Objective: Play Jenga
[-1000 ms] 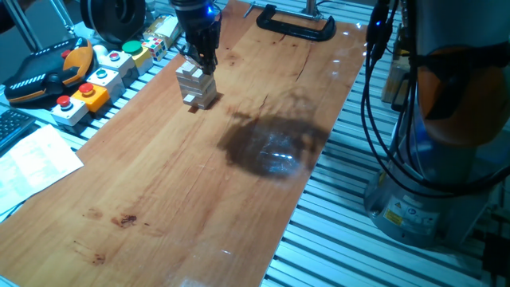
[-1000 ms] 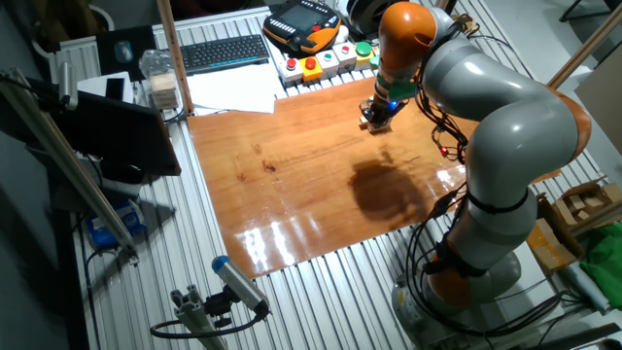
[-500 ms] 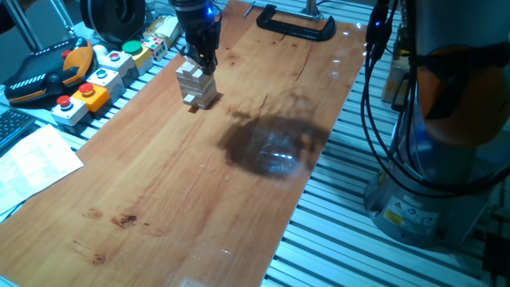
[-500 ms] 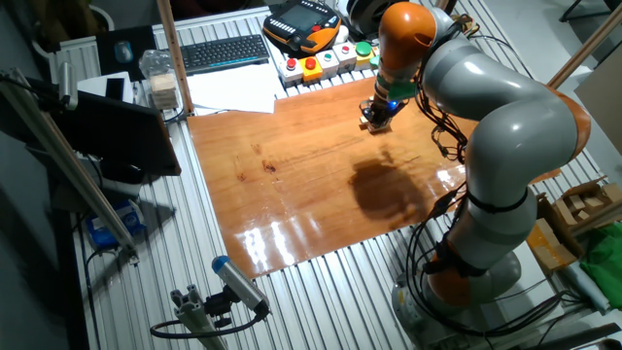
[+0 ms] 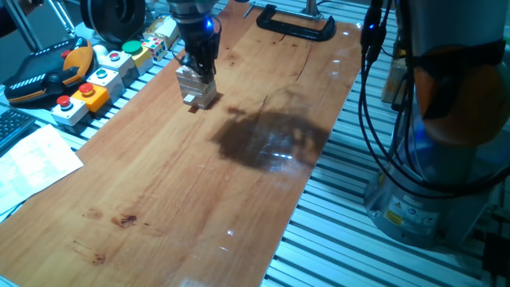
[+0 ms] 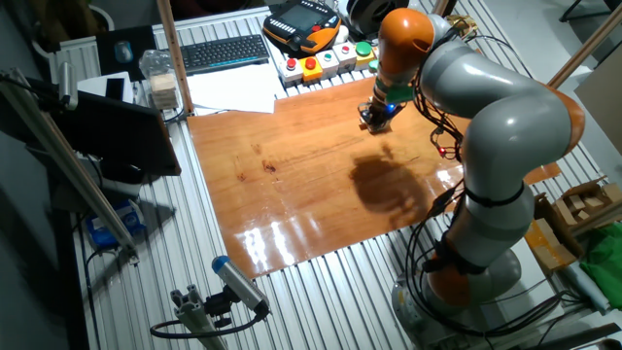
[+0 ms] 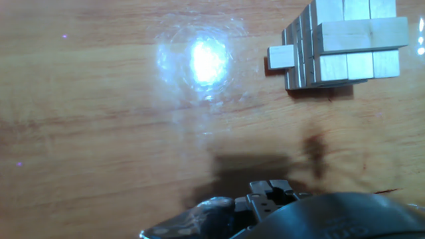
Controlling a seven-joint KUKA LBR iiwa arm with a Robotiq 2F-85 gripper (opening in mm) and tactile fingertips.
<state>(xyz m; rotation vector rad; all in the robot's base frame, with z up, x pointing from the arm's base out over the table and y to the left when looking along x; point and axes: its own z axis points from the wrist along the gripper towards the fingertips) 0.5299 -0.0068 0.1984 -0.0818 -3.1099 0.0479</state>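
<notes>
Up in the top-left part of one fixed view, the small tower of pale unpainted wooden blocks [image 5: 196,86] sits on the glossy reddish-brown wooden board [image 5: 239,183], with the black two-finger gripper [image 5: 201,65] above it, well clear of the upper layer. The other fixed view shows the same thing near the top centre: the gripper [image 6: 376,113] above the tower [image 6: 372,121], hung from the orange-and-grey arm [image 6: 486,107].

The hand view puts the tower [image 7: 342,43] in the upper right corner, and one block [image 7: 281,56] pokes out of its left face, so the stack already looks a bit uneven to me. The fingers haven't got hold of a block, but I honestly can't tell how far apart they are; they're too small and dark in both fixed views and the hand camera doesn't show the tips.

Biggest risk I'd guess: any sideways nudge from the fingers drags neighbouring blocks along, and the tower twists or topples. That protruding block means less support, so pressing down from above could tip the layer. Another worry is the row of grey boxes with coloured push-buttons [image 5: 96,76] just left of the tower; falling blocks could scatter off the board's edge towards them.
</notes>
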